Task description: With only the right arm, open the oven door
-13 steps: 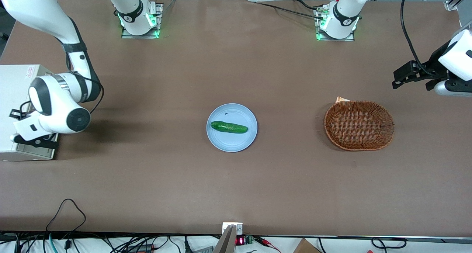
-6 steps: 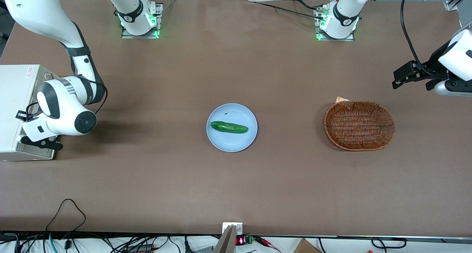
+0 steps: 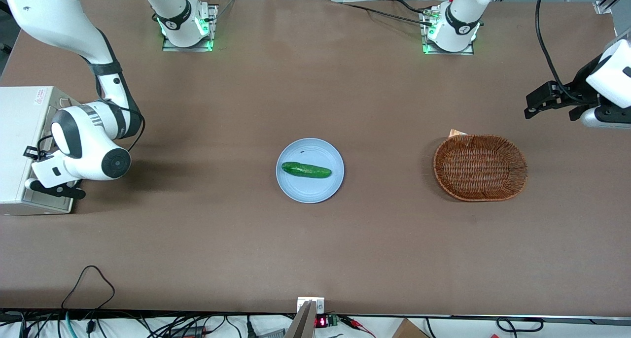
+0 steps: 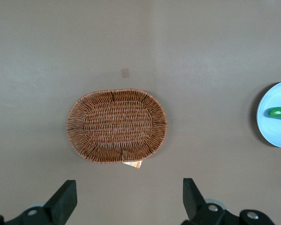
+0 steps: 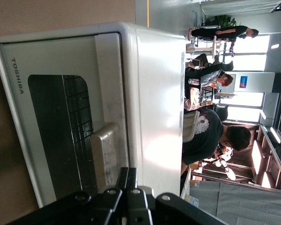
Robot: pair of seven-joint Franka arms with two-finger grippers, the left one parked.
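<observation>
The white toaster oven [image 3: 22,131] stands at the working arm's end of the table. Its oven door [image 5: 56,131] has a silver-grey frame, a dark glass window and a silver bar handle [image 5: 105,152], and lies flat against the oven body. The right arm [image 3: 88,146] reaches down in front of the oven. My gripper [image 3: 55,189] is at the door's upper edge. In the right wrist view the gripper [image 5: 132,172] has its two black fingers pressed together, tips beside the handle, between it and the oven's top.
A light blue plate [image 3: 296,190] with a cucumber [image 3: 305,170] sits mid-table. A brown wicker basket [image 3: 479,167] lies toward the parked arm's end; it also shows in the left wrist view [image 4: 117,125]. Cables hang along the table edge nearest the front camera.
The right arm's wrist and gripper have shifted a little away from the oven, toward the table's middle. The door's position looks unchanged.
</observation>
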